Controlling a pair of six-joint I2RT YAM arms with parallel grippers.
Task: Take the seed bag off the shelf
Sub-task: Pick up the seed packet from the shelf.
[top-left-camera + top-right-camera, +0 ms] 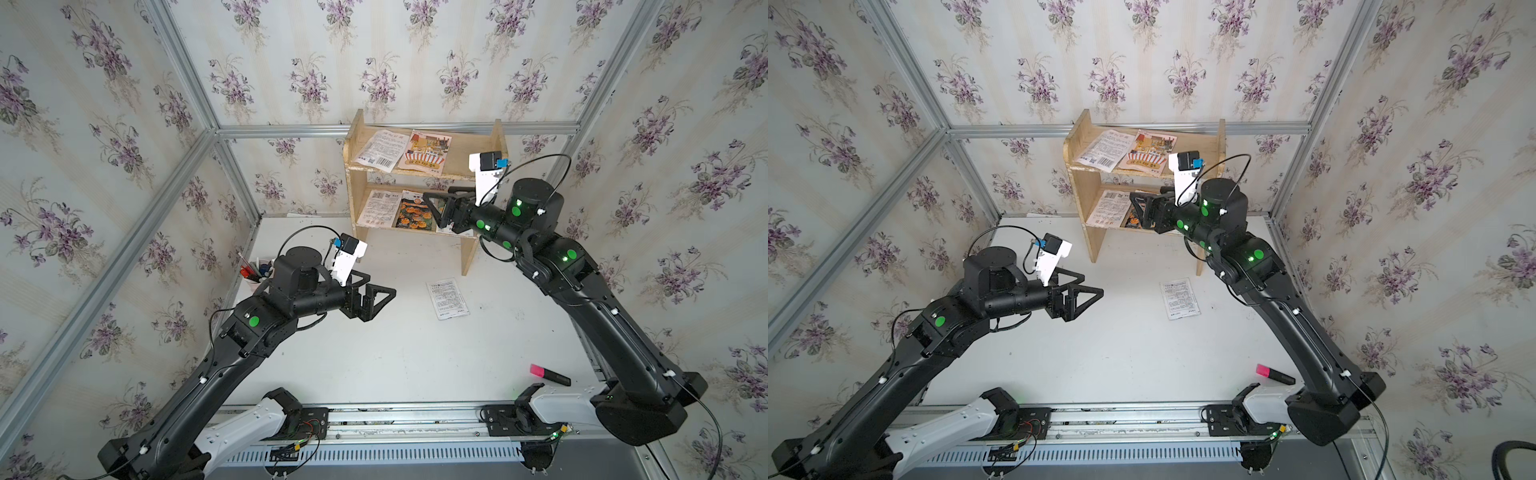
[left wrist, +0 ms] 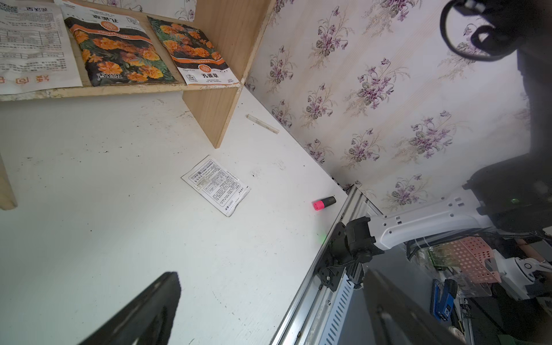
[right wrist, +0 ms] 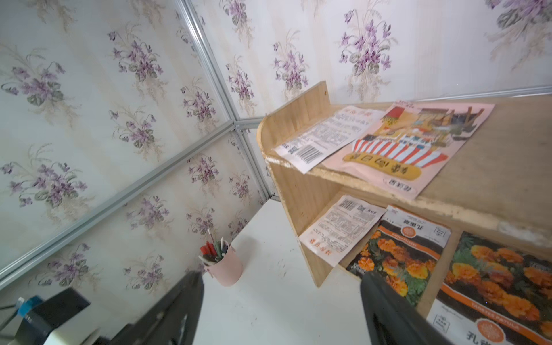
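Observation:
The light wooden shelf (image 1: 486, 143) stands at the back of the table, with seed bags on both tiers. On the upper tier lie a white barcoded bag (image 1: 380, 150) and a pink illustrated bag (image 1: 428, 151). The lower tier holds a white bag (image 1: 377, 208) and two orange-flower bags (image 3: 400, 254) (image 3: 501, 283). Another white seed bag (image 1: 446, 298) lies flat on the table in front. My right gripper (image 1: 436, 199) is open and empty at the lower tier's front, over the flower bags. My left gripper (image 1: 380, 286) hovers open and empty over the table's left middle.
A pink cup of pens (image 1: 255, 276) stands at the table's left edge by the wall. A pink-capped highlighter (image 1: 548, 374) lies near the front right rail. A thin white stick (image 2: 262, 123) rests by the right wall behind the shelf's side panel.

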